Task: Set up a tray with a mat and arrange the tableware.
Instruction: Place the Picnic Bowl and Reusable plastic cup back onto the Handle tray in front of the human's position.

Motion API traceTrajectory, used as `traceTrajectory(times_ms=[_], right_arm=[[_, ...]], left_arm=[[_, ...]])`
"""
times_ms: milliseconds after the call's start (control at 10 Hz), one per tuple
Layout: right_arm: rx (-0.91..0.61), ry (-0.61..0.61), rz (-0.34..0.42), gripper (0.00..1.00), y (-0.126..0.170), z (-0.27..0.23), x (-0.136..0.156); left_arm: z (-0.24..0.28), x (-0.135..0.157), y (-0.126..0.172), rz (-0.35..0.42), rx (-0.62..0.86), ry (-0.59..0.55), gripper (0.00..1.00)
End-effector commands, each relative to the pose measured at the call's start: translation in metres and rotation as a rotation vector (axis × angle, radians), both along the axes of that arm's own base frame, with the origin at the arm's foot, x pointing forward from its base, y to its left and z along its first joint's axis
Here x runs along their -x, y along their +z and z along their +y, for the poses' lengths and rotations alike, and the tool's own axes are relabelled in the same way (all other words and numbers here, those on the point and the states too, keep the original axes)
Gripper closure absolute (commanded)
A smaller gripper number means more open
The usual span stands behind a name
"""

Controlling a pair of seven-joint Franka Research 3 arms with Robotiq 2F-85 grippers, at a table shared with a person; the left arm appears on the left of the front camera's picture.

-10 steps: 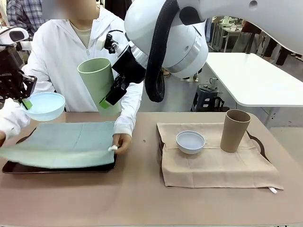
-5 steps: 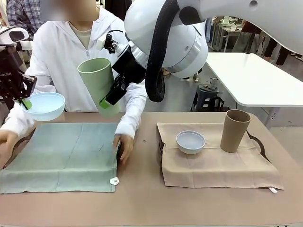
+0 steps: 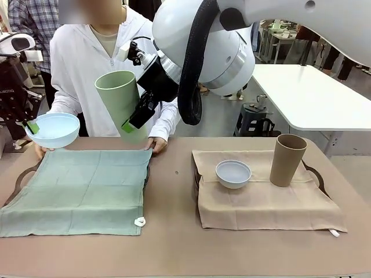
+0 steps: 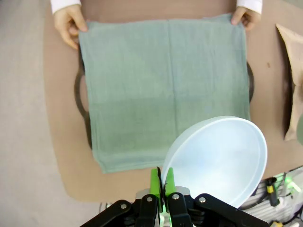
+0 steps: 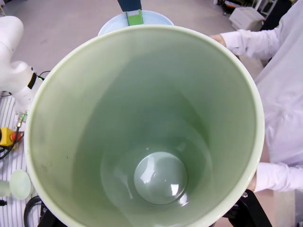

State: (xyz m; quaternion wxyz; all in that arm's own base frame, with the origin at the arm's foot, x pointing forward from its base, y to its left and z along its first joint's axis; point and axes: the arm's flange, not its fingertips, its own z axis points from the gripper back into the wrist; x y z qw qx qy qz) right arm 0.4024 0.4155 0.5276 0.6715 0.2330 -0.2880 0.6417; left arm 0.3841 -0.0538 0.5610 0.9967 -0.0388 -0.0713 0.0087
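My left gripper (image 3: 29,125) is shut on the rim of a pale blue bowl (image 3: 55,128), held in the air over the table's left far corner. In the left wrist view the green fingertips (image 4: 162,177) pinch that bowl (image 4: 218,161) above a green mat (image 4: 165,85). The right gripper (image 3: 136,116) grips a light green tumbler (image 3: 119,101), tilted, above the mat's far edge; the tumbler's (image 5: 142,127) inside is bare. The green mat (image 3: 75,191) lies flat over the left tray (image 3: 17,174). The person's hands (image 3: 156,143) hold its far corners.
On the right, a second tray (image 3: 316,174) carries a beige mat (image 3: 261,202) with a bluish white bowl (image 3: 233,174) and a tan tumbler (image 3: 288,159). The person stands at the far side. Bare table runs along the front edge.
The person has spread the green mat flat over the left tray and moved both hands to its far corners. Both grippers have held still with their loads.
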Motion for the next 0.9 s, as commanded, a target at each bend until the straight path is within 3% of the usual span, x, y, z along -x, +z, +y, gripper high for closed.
traceTrajectory(times_ms=[0,700,800], right_arm=[[0.000,-0.008,-0.006,0.74,0.0010,-0.0017,0.0019],[0.000,-0.008,-0.006,0.74,0.0010,-0.0017,0.0019],[0.000,0.000,0.000,0.19,0.0000,0.0000,0.0000]], left_arm=[[-0.0007,-0.0021,0.0000,-0.016,0.000,-0.015,1.00],[-0.0007,-0.0021,0.0000,-0.016,0.000,-0.015,1.00],[-0.0007,-0.0021,0.0000,-0.016,0.000,-0.015,1.00]])
